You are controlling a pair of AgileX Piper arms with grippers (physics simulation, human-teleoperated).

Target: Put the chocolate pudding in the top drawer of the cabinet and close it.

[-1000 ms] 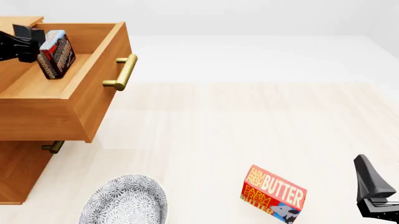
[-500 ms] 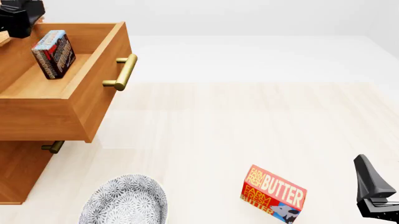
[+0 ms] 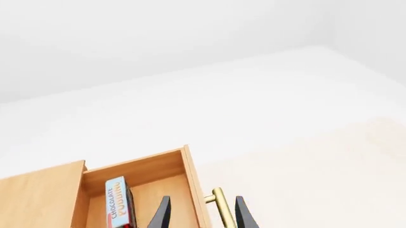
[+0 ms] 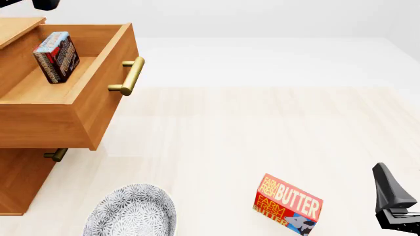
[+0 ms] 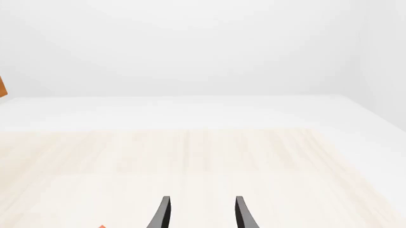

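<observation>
A red-and-yellow butter box (image 4: 288,204) stands on the pale table (image 4: 262,128), right of a patterned bowl (image 4: 130,211).

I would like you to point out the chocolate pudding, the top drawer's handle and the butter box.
chocolate pudding (image 4: 57,57): front view, on its printed face.
top drawer's handle (image 4: 131,76): front view, middle of the brass bar.
butter box (image 4: 288,203): front view, on its red and yellow front.
</observation>
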